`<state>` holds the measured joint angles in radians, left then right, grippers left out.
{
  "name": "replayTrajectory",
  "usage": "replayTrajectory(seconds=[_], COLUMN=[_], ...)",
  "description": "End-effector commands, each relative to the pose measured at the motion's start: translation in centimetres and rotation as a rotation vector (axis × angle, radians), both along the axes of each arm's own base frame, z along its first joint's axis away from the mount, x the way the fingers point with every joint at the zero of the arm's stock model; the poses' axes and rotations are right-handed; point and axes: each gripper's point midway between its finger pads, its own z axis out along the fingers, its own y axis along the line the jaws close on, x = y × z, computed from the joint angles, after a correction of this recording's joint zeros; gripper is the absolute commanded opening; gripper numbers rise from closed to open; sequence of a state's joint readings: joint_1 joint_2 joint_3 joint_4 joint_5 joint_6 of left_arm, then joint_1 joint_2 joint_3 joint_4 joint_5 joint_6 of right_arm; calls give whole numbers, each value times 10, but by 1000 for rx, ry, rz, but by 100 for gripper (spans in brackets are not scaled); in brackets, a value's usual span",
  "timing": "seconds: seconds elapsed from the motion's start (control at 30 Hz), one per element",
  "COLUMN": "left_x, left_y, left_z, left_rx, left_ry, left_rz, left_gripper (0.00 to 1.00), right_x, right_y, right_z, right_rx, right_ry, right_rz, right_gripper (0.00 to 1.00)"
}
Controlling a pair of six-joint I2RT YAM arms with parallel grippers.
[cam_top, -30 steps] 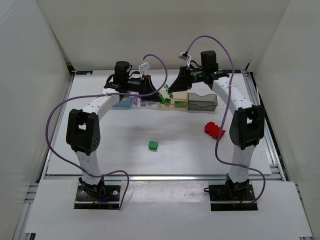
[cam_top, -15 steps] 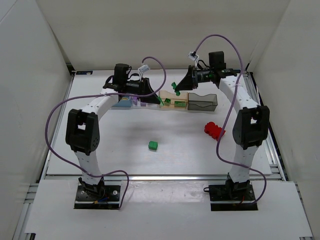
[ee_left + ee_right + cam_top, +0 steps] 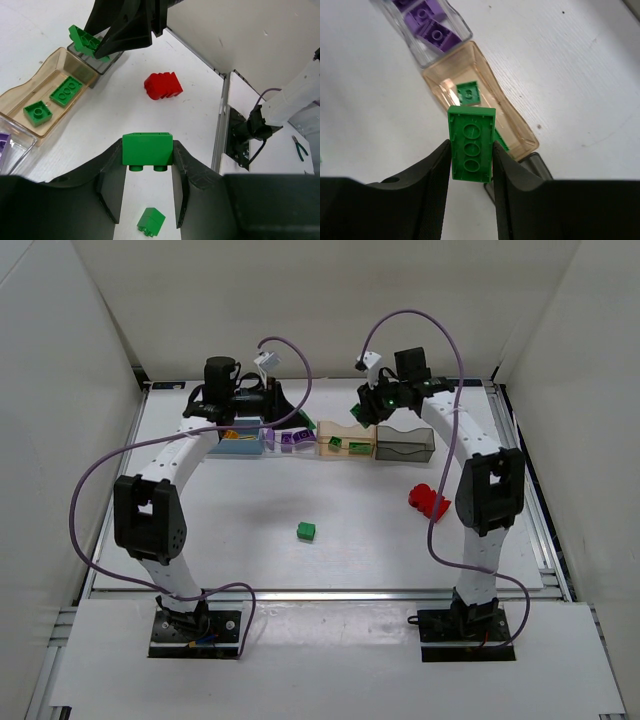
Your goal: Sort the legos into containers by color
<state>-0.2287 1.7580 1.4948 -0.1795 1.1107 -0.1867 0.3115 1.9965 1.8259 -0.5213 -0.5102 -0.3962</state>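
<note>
Legos from above: a small green piece [image 3: 307, 531] and a red cluster [image 3: 428, 500] lie loose on the table [image 3: 200, 525], well apart. At the far side stand a blue box [image 3: 245, 446], a clear box [image 3: 306, 446] holding purple pieces [image 3: 287, 439], a pale orange box [image 3: 324, 448] holding green pieces [image 3: 355, 446], and a grey box [image 3: 405, 446].

Left wrist: the left gripper [image 3: 147, 152] is clamped on a chunky green block [image 3: 147, 146].

Right wrist: the right gripper [image 3: 471, 160] pinches a flat green plate [image 3: 471, 132], underside showing, over the pale orange box.

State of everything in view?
left gripper, shut on long green brick
right gripper, shut on long green brick
orange box, holds two greens
clear box, holds purples
grey box, looks empty
blue box, holds something yellow
red brick, loose, unsorted
stray green brick, loose, unsorted
</note>
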Motion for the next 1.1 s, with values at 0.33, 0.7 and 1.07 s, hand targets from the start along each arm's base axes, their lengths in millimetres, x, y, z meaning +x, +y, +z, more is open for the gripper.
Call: replayTrajectory(seconds=[0.33, 0.7, 1.07], left_x=[7, 18, 54], left_y=[17, 22, 13], left_z=[10, 5, -30], left_rx=[19, 38, 116], left_ry=[-43, -48, -25], left_rz=[73, 95, 165], left_gripper=[32, 32, 34], right_x=[24, 30, 19], right_y=[0, 12, 16], right_z=[-44, -66, -12], right_rx=[-192, -217, -123], right_ry=[-93, -89, -125], right_rz=[81, 110, 46], right_gripper=[1, 41, 82])
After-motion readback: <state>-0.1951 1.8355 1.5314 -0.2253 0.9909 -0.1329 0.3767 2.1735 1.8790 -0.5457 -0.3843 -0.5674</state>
